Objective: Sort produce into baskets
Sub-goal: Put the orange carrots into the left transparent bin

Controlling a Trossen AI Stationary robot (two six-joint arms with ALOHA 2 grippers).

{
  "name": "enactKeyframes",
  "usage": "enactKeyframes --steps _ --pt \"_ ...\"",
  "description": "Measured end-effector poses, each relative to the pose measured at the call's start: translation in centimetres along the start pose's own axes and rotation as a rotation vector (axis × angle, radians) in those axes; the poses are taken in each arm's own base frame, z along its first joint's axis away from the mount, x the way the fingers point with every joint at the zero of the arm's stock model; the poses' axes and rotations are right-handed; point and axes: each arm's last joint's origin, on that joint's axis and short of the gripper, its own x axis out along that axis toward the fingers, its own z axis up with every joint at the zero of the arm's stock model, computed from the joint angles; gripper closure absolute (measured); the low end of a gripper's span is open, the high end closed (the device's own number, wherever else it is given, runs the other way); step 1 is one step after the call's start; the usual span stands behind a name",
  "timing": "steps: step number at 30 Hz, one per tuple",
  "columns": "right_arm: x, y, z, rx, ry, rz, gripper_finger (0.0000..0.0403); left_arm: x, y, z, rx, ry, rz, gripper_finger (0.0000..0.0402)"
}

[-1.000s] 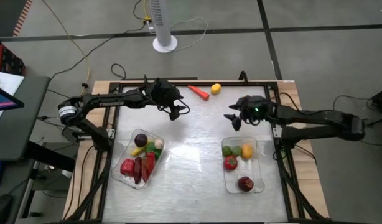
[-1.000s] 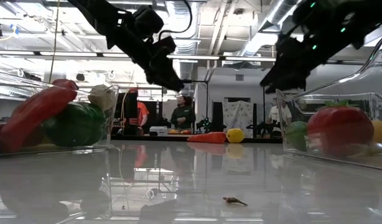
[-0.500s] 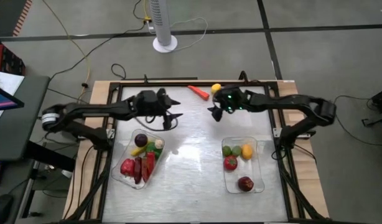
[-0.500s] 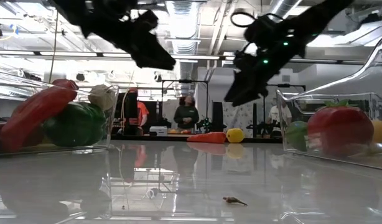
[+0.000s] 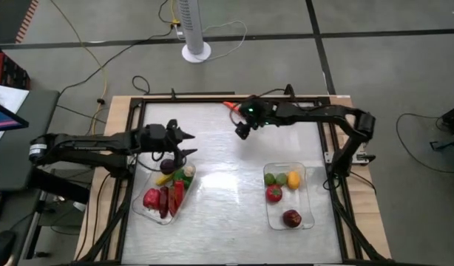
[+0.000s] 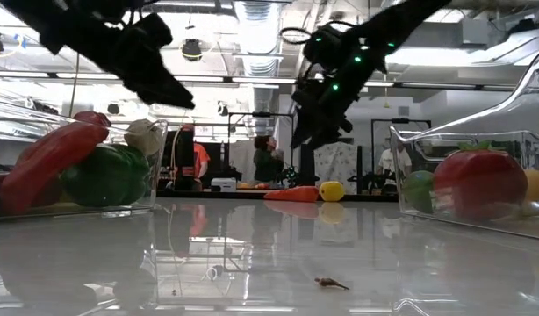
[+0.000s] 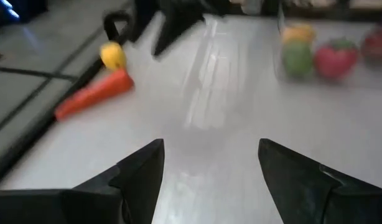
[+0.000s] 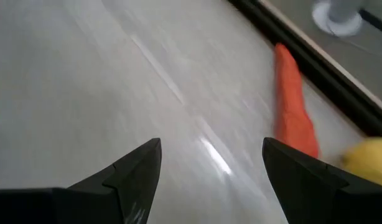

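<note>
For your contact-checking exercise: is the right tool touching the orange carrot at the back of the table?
Apart. In the right wrist view the right tool stands open and empty, with bare tabletop between its fingers and the carrot ahead.

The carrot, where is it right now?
The carrot lies on the table's far edge in the high view, beside the yellow lemon, just behind the right gripper, outside both baskets.

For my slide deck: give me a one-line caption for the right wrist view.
Open right gripper hovers empty above the white table, near an orange carrot and a yellow fruit.
</note>
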Motion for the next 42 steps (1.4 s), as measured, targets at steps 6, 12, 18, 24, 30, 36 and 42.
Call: enactKeyframes --steps 6,12,18,24,30,36,42 --pt "1.6 1.0 3.2 -0.122 0.134 -0.076 0.0098 -1.3 0.0 -1.6 -0.017 -0.028 0.036 0.0155" --pt "5.0 -0.4 5.6 -0.119 0.282 -0.124 0.0101 -2.0 0.0 -1.5 -0.039 -0.058 0.03 0.0155" --pt "7.8 -1.4 5.4 -0.114 0.427 -0.207 0.011 -1.9 -0.1 -1.6 -0.047 -0.043 -0.003 0.0155" --pt "9.2 -2.1 4.9 -0.124 0.486 -0.259 0.0112 -1.9 -0.2 -1.7 -0.045 -0.038 -0.007 0.0155" --pt "9.5 -3.6 4.8 -0.105 0.5 -0.311 0.0112 -1.9 -0.2 -1.7 -0.045 -0.038 -0.007 0.0155" --pt "10.2 -5.0 4.3 -0.081 0.53 -0.319 0.0112 -1.9 -0.2 -1.9 -0.043 -0.021 -0.015 0.0155" --pt "10.5 -4.6 4.5 -0.1 0.519 -0.291 0.0113 -1.9 -0.2 -1.9 -0.044 -0.015 -0.015 0.0155"
